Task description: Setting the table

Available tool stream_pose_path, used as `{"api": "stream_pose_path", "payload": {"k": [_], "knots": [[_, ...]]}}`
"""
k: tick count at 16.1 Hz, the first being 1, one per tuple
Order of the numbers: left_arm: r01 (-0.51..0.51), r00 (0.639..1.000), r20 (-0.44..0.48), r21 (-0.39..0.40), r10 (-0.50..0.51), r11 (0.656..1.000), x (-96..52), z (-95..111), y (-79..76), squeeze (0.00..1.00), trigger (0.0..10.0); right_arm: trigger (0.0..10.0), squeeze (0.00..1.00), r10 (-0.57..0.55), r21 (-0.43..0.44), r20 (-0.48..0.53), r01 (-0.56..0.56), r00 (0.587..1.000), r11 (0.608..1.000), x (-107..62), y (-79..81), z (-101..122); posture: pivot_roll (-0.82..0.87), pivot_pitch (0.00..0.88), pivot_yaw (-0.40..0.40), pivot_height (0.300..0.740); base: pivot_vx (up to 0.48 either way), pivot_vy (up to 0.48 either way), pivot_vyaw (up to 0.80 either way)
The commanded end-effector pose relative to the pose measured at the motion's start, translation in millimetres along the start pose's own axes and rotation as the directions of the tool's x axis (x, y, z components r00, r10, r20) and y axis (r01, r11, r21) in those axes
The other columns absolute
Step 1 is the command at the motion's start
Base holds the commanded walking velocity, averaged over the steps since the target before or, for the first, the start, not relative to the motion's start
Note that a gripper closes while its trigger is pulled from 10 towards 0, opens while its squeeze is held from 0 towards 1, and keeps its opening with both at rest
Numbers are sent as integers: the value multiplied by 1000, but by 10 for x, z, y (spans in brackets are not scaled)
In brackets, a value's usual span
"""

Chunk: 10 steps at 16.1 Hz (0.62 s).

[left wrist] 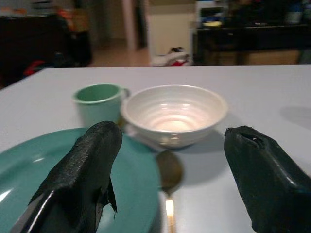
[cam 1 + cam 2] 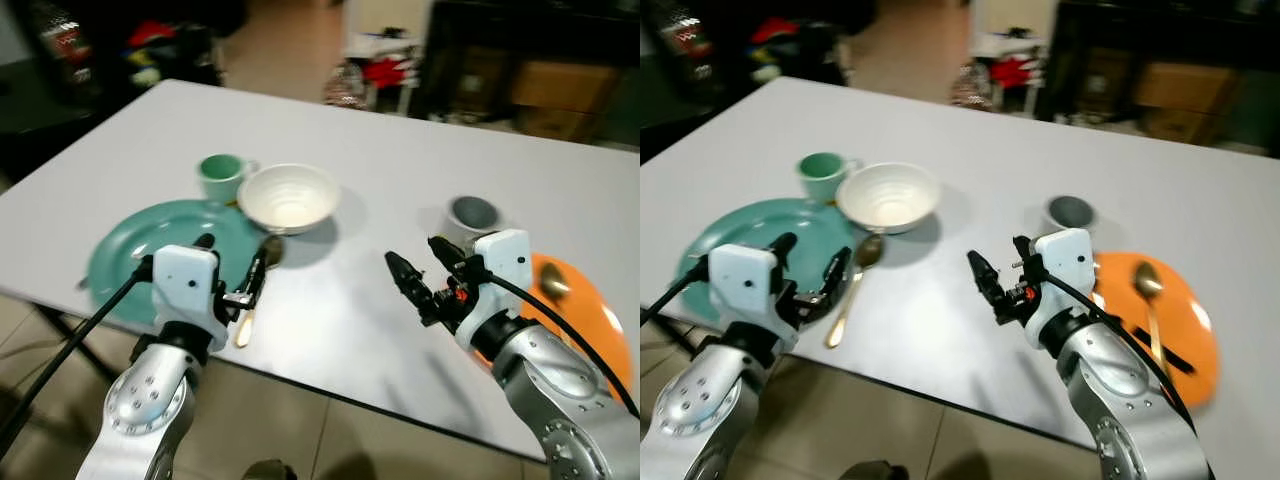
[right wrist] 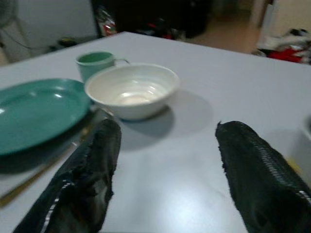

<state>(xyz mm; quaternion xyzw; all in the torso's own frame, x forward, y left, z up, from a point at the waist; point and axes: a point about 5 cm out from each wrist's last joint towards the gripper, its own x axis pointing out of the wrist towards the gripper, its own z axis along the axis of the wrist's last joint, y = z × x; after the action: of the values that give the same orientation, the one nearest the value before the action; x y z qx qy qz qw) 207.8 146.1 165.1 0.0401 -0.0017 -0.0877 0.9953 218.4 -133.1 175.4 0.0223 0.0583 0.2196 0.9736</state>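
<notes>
Both grippers empty, fingers spread, over desk (image 2: 380,200).
Risk: left gripper (image 2: 235,275) cd knock spoon (image 2: 256,290) off edge.

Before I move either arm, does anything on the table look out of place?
Mildly: a gold spoon and a black utensil lie on the orange plate, unlike the spoon beside the teal plate. Nothing spilled.

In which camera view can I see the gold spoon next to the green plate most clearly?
The right eye view: the gold spoon lies whole, bowl to handle end, beside the green plate. In the left eye view the left gripper partly covers it; the wrist views show parts only.
</notes>
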Motion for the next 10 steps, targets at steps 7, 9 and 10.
{"api": "stream_pose_path", "payload": {"k": [7,9,10], "knots": [[1,1000,2,62,-1,998,21,41,51,0,10000,10000,1000,-18,35,43,17,999,999,25,11,-71,56,0,12,740,0,0,800],[17,1000,4,69,-18,997,79,35,59,0,10000,10000,1000,-48,12,65,48,997,999,14,-17,-59,39,0,33,740,0,0,800],[34,999,7,68,-34,997,115,45,50,0,10000,10000,1000,-70,16,70,69,995,997,-15,-39,-43,22,0,50,740,0,0,800]]}}
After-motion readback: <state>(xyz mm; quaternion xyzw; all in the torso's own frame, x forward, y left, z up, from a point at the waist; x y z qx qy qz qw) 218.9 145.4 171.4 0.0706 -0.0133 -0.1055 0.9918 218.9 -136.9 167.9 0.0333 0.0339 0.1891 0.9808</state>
